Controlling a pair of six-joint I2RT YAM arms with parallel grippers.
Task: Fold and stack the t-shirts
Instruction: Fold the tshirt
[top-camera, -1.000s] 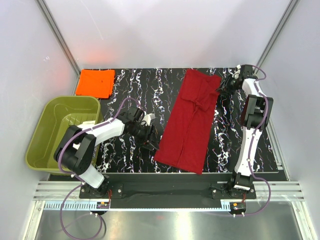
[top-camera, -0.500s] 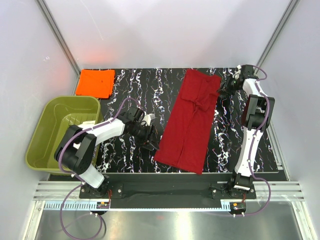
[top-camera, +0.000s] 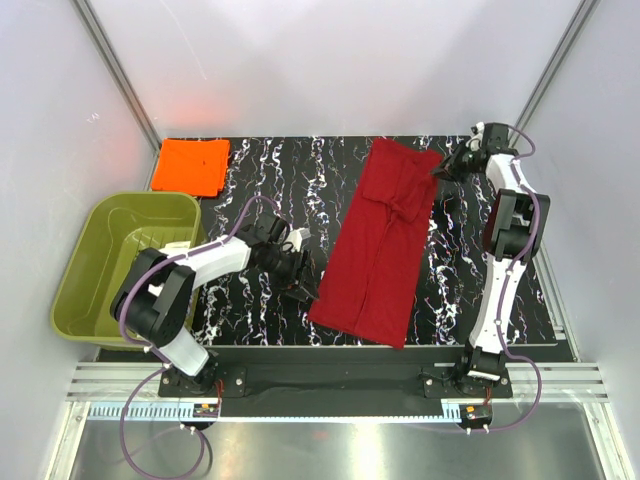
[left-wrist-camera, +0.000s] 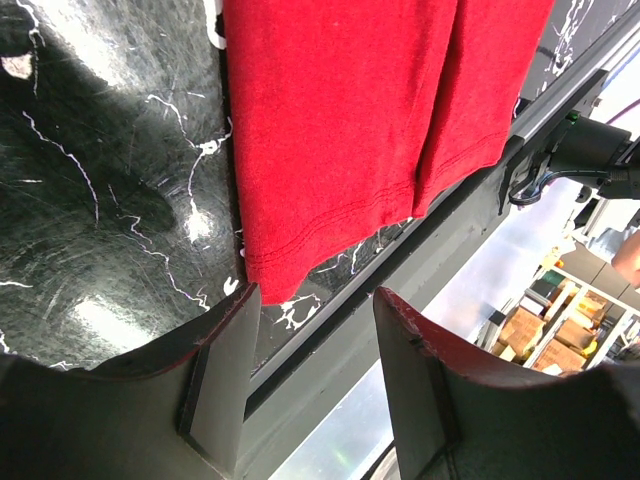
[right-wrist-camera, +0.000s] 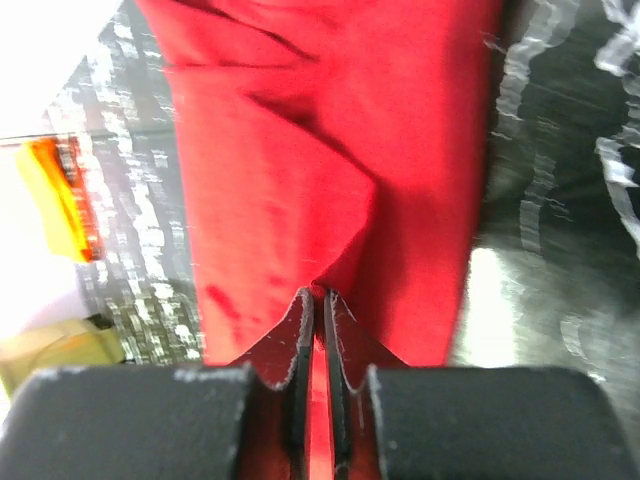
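Observation:
The dark red t-shirt (top-camera: 385, 235) lies folded into a long strip, slanting from the far right to the near middle of the black marbled table (top-camera: 260, 180). My right gripper (top-camera: 443, 172) is at its far right corner, shut on a pinch of the red cloth (right-wrist-camera: 300, 150), which peaks between the jaws (right-wrist-camera: 318, 295). My left gripper (top-camera: 303, 292) is open and empty at the shirt's near left corner. In the left wrist view the hem corner (left-wrist-camera: 330, 120) lies just past the left fingertip, with the gripper (left-wrist-camera: 315, 295) over the table's front edge. The orange t-shirt (top-camera: 190, 166) lies folded at the far left.
An olive-green tub (top-camera: 75, 270) stands off the table's left side, beside my left arm. The table's front rail (left-wrist-camera: 560, 100) runs close in front of the shirt's near hem. White enclosure walls stand on three sides.
My right wrist has shifted slightly towards the far right corner, still pinching the red cloth. The left arm and the shirts have not visibly moved.

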